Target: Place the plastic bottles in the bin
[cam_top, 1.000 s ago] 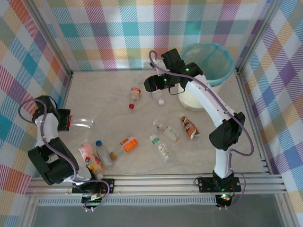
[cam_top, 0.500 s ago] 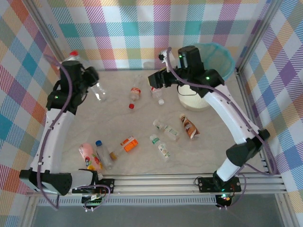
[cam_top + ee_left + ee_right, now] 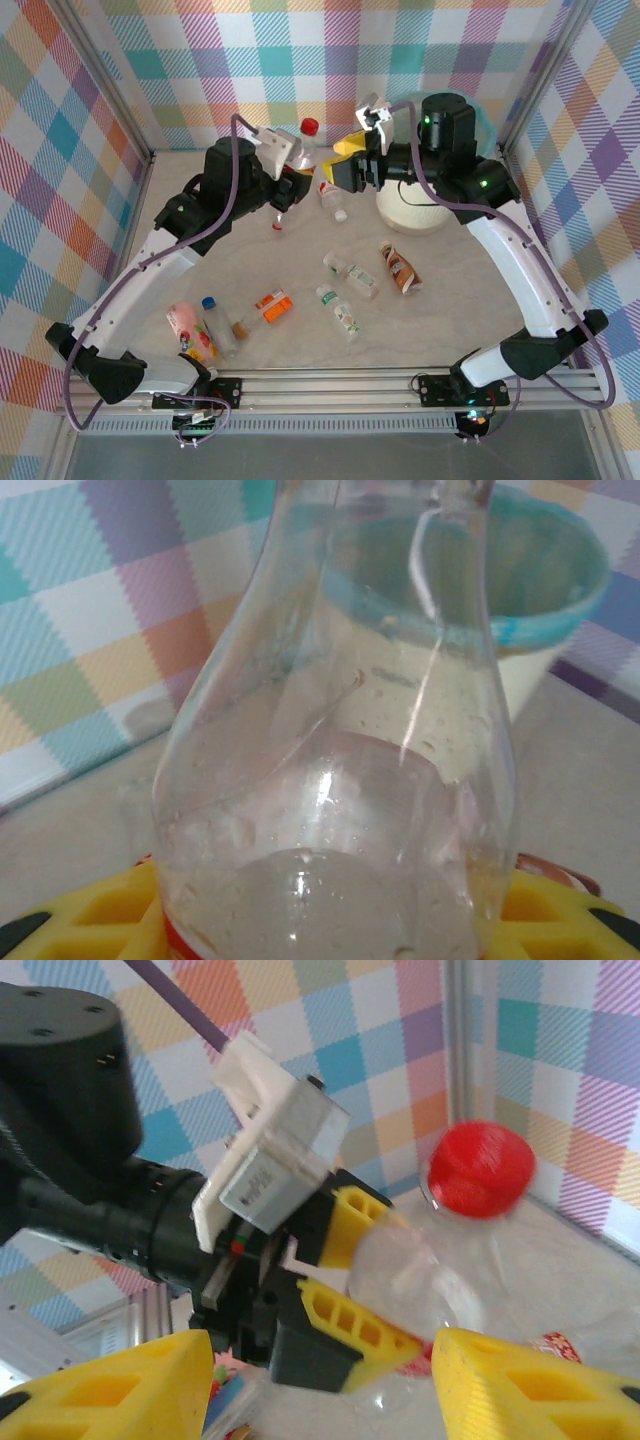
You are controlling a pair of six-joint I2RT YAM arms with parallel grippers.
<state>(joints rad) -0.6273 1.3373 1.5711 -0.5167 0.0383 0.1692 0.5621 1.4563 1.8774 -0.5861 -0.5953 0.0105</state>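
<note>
We read this as a hand-over in mid-air. The left gripper (image 3: 390, 1280) is clamped on a clear bottle (image 3: 340, 810) with a red cap, its yellow fingers pinching the lower body while the cap stands above them. The right gripper (image 3: 343, 160) faces it from just ahead with its fingers spread and nothing between them. Whether either tip already brushes the plastic we cannot tell.

The bin (image 3: 410, 212) sits just behind and below the right gripper, and from the left wrist we see its blue-lined rim through the bottle, beyond the fingertips. The other bottles (image 3: 352, 277) lie on the table (image 3: 450, 320), well below both grippers, and play no part yet.

To do this step well, we think the right gripper should close on a part of the bottle the left fingers do not cover — the shoulder under the cap looks the freest. It should come in square, so the round, slippery wall does not squirt out sideways. The plastic is thin and probably empty, so a gentle squeeze should do; a hard one may buckle it.

The left gripper should let go only once the right has a firm hold, then back straight away from the bottle so the two sets of fingers do not clip each other. The short swing back over the rim can then follow — release above the liner, not at its edge.
</note>
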